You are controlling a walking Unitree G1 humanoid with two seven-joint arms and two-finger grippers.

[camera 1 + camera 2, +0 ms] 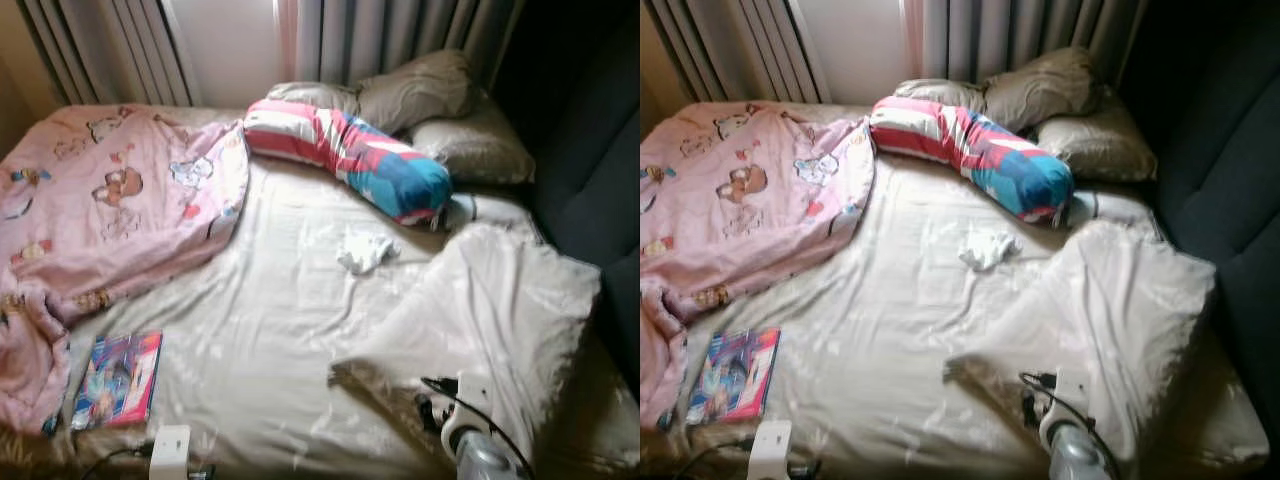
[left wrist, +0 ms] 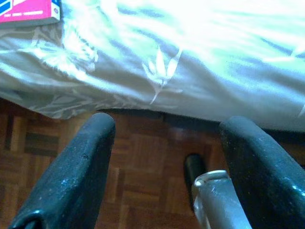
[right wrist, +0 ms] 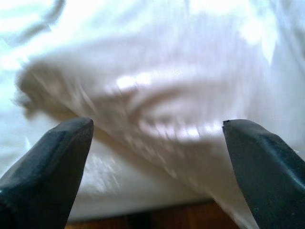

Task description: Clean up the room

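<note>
An unmade bed with a beige sheet lies in front of me. A pink cartoon blanket is bunched over its left side. A colourful book lies near the front left edge. A crumpled white tissue sits mid-bed. A white pillow lies at the front right. My right gripper is open, just in front of that pillow's edge; its wrist rises at the bed's front. My left gripper is open over the wooden floor beside the bed edge, with the book's corner beyond.
A striped red, white and blue bolster and two grey pillows lie at the head of the bed. Curtains hang behind. A dark headboard stands on the right. The white box with a cable at the front edge is part of my left gripper.
</note>
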